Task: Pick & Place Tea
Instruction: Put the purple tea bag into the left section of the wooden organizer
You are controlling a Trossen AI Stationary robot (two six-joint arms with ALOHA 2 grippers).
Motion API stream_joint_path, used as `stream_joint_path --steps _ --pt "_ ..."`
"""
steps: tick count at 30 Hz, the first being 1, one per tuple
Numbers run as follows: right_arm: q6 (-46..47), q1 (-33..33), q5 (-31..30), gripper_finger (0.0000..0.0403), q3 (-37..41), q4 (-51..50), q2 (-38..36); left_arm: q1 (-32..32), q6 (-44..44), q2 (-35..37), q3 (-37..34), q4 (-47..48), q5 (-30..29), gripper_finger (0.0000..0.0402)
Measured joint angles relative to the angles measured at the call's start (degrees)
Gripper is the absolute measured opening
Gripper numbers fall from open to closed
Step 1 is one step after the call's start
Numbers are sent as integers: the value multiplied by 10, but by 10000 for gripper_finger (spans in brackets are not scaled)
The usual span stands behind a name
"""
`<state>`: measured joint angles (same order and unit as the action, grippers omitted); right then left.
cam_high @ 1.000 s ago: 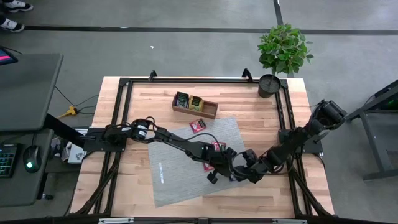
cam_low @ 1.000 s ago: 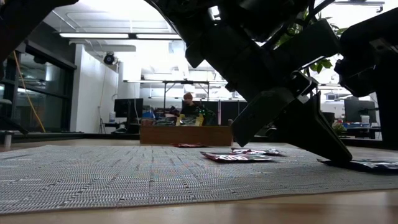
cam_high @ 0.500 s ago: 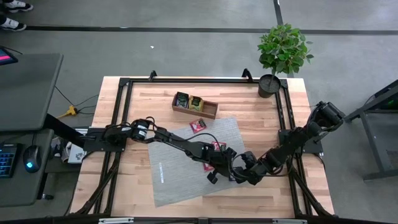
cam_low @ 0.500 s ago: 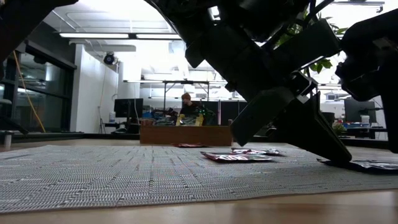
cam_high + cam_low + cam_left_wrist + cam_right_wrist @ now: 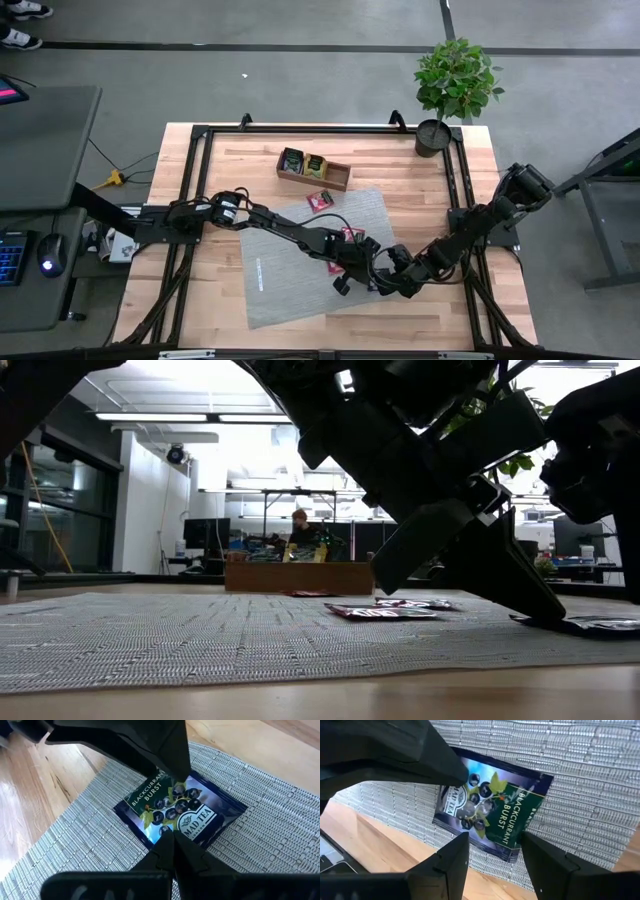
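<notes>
Blackcurrant tea sachet lies flat on the grey mat, lower centre-right of the high view. Since a second ago the open right gripper has been edged closer; the closed left gripper is at the sachet's edge.

The high view is evenly and brightly lit from overhead; only soft, short shadows are cast on the table beneath the arms. In the low view, strong backlight is given by ceiling strips, so the near arm parts are reduced to black silhouettes and the mat foreground is blurred. In the 2 wrist views the sachet is sharp, while the nearest fingers are soft and dark.
</notes>
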<state>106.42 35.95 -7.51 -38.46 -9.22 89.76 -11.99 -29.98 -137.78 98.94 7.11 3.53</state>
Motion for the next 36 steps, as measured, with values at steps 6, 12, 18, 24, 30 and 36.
stream_joint_path --steps 6,12,18,24,30,36 --pt "-20 -2 -18 177 1 23 1 0 -2 0 0 0 0 0" --pt "-19 0 -22 177 1 32 1 0 -2 0 0 0 0 0" --pt "-17 1 -24 157 0 30 1 0 -1 0 0 0 0 0" --pt "-17 1 -23 81 -1 20 0 0 0 0 0 0 0 0" --pt "-32 1 -23 6 -1 13 0 0 0 0 0 0 -2 0" --pt "-43 1 -23 3 -1 5 0 0 0 0 0 -1 -9 0"
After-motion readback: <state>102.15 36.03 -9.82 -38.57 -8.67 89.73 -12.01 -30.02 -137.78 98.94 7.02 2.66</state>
